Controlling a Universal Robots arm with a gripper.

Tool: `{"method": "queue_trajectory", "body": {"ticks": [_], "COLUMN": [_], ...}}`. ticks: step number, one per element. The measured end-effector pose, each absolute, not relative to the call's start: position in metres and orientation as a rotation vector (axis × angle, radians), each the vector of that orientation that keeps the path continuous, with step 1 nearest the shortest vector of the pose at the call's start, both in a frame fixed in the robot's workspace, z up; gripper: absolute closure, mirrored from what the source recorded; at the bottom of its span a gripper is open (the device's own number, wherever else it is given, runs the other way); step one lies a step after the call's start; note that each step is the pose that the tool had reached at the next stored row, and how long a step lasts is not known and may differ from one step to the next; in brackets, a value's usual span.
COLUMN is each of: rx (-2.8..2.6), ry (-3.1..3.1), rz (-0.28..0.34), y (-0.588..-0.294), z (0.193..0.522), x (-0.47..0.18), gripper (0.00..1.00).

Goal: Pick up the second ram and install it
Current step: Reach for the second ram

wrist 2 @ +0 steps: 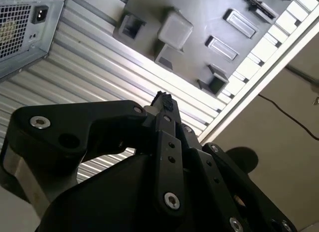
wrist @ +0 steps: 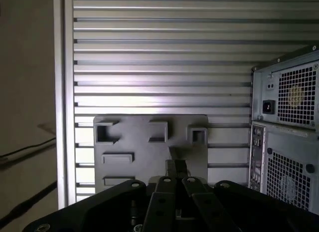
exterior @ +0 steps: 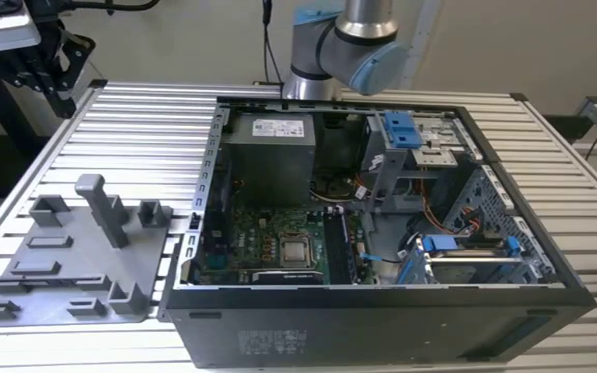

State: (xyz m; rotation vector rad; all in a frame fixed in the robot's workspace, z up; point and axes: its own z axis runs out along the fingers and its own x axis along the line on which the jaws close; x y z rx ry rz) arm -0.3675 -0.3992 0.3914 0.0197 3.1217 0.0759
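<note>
1. End effector: my end effector point(wrist 2: 163, 100) hangs above the slatted desk point(exterior: 143, 132), outside the computer case point(exterior: 382, 294), toward the exterior view's left. In both wrist views its fingers point(wrist: 172, 173) are pressed together, tip to tip.

2. Beneath me: the grey fixture plate point(wrist: 149, 152) lies flat on the desk with its pegs and pockets upright. The case's rear panel stands just beside it.

3. Task item: the second ram is a thin dark strip, but I cannot tell with certainty which strip in the exterior view it is. One such strip point(exterior: 336, 247) stands on edge in a holder on the grey fixture plate, to the exterior view's left of the case. It is well apart from my end effector.

4. Case: it lies on its side with the open face upward. The power supply point(exterior: 267, 151) is at the end nearest my arm's base.
</note>
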Motion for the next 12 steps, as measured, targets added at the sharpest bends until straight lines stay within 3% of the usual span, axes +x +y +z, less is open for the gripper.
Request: {"method": "queue_trajectory", "body": {"ticks": [12], "rx": [0.02], "ry": [3.122], "rz": [0.076], "y": [-0.399], "z": [0.391], "x": [-0.399], "gripper": [0.89]}}
